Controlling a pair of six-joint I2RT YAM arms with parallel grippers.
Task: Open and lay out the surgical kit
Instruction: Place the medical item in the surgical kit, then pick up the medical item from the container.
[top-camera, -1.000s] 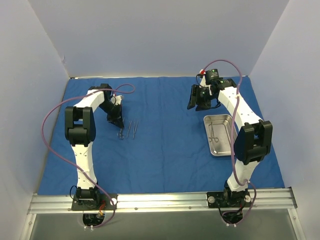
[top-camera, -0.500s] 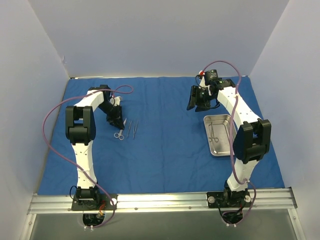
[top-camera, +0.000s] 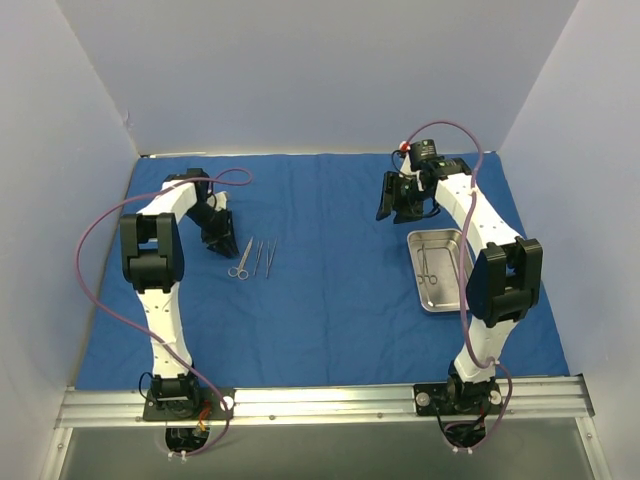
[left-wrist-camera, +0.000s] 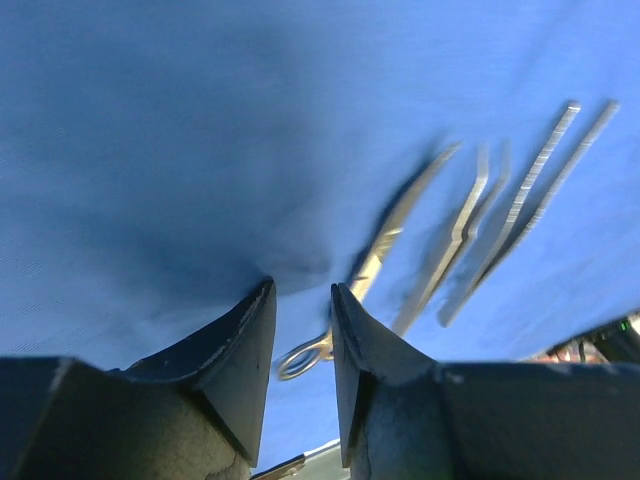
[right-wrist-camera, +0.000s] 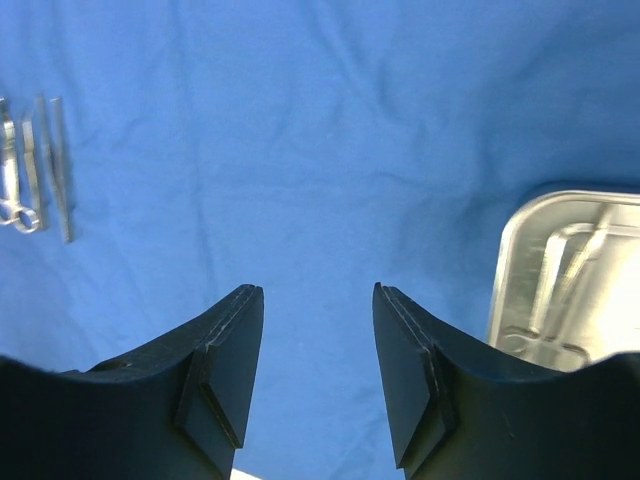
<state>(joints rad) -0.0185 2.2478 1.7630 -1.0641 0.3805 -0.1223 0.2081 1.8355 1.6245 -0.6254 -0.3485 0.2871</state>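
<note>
The royal-blue cloth wrap (top-camera: 330, 310) lies spread flat over the counter, from the metal rail (top-camera: 320, 402) by the arm bases to the back wall. It looks soft and light and would likely ruck if dragged, so an edge or corner seems the place to take it.

Toward the right of the cloth sits the steel tray (top-camera: 447, 292), with one thin instrument (top-camera: 428, 268) lying inside. The tray appears rigid and smooth, probably slippery, and its raised rim is the sensible hold.

Well to the left of the tray, scissors (top-camera: 240, 260) and two tweezers (top-camera: 263, 257) lie side by side. They look light, stiff and flat against the fabric, so they would be hard to pinch. The finger rings or mid-shank probably give the best purchase.

Just beyond that row, farther left of the tray, the left gripper (top-camera: 218, 235) hovers with its jaws slightly apart and nothing between them. Just past the tray's far edge, the right gripper (top-camera: 405, 200) hangs with its jaws apart and empty.

Pale walls (top-camera: 320, 80) close in three sides.
</note>
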